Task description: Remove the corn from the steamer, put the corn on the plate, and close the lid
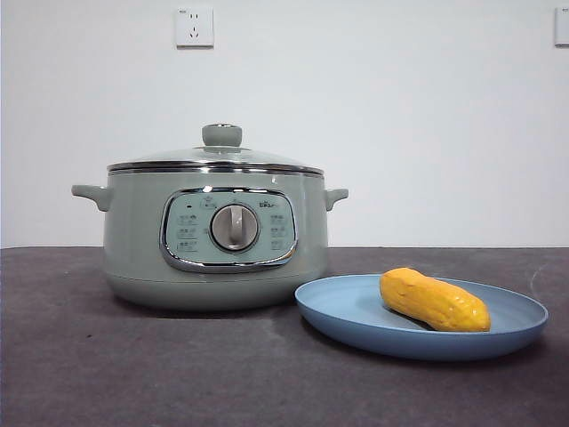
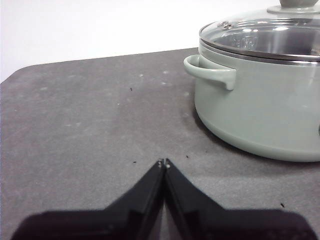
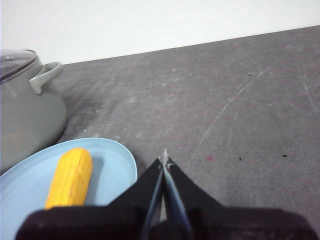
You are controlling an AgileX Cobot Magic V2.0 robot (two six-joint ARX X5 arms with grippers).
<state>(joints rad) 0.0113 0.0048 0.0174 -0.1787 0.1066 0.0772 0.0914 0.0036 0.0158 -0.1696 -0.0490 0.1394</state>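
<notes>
The corn [image 1: 434, 300] is lying on the plate [image 1: 356, 325] at the near right of the worktop [image 1: 133, 374], its long body angled across the blue dish and nothing else sharing the dish with it. Just beside the plate, to the left and slightly farther back, the steamer [image 1: 133, 249] is sitting with the lid [image 1: 178, 157] resting level on its rim, knob up; through the glass, nothing can be made out inside. Judging from this arrangement, all three steps are looking complete, and no further move is being called for beyond the arms staying clear. The left hand [image 2: 164, 162] is hovering over bare worktop to the steamer's left, well apart from its side handle, jaws pressed together and gripping nothing. The right hand [image 3: 164, 159] is hovering to the right of the plate, near its rim but not touching it, jaws likewise pressed together and empty. Farthest back, a white wall is carrying a socket [image 1: 194, 27] above the steamer.
</notes>
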